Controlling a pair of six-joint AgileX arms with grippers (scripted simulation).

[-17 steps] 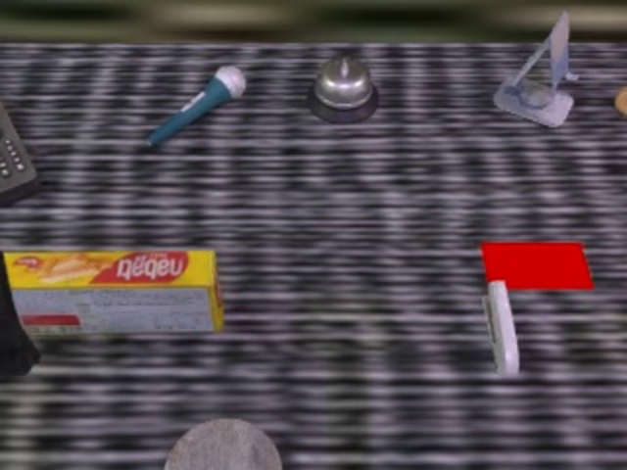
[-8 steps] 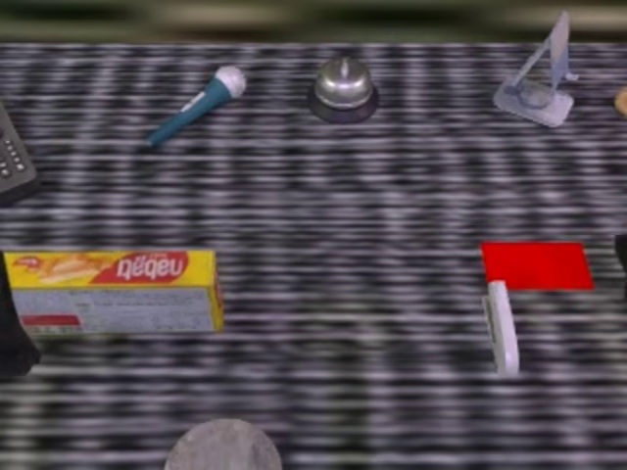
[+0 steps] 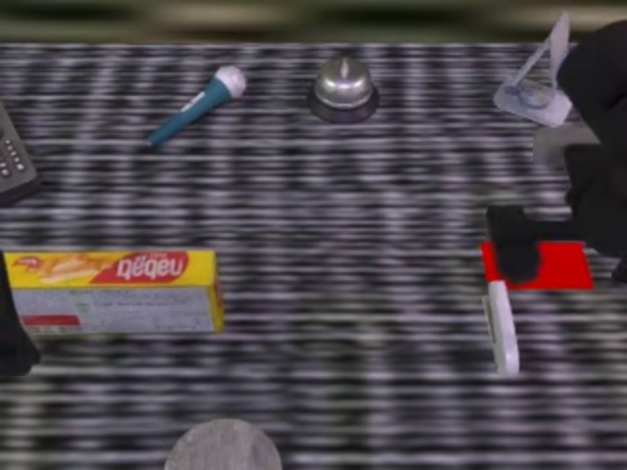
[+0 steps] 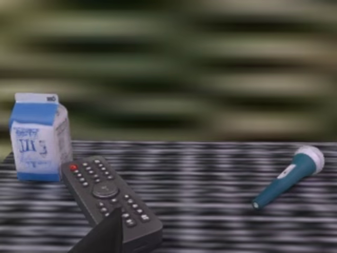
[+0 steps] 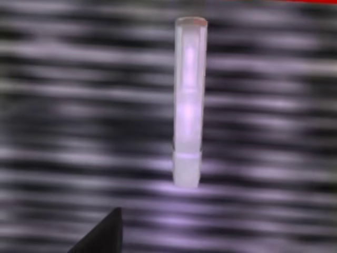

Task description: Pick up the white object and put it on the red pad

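The white bar (image 3: 502, 328) lies flat on the striped table (image 3: 372, 196) at the right side. Its long axis runs from the near edge of the table toward the far edge, tilted only slightly. Its far end stops just short of the near left corner of the red pad (image 3: 558, 266); the grey strip runs along its left side.

Our right arm reaches in from the right edge of the top view, a dark mass over the far right of the table. Our right gripper (image 3: 513, 243) hangs above the left part of the red pad, just beyond the bar's far end. We cannot tell whether its fingers are open or closed.

Our left gripper (image 3: 12, 333) sits parked at the left edge, beside the yellow box (image 3: 113, 291).
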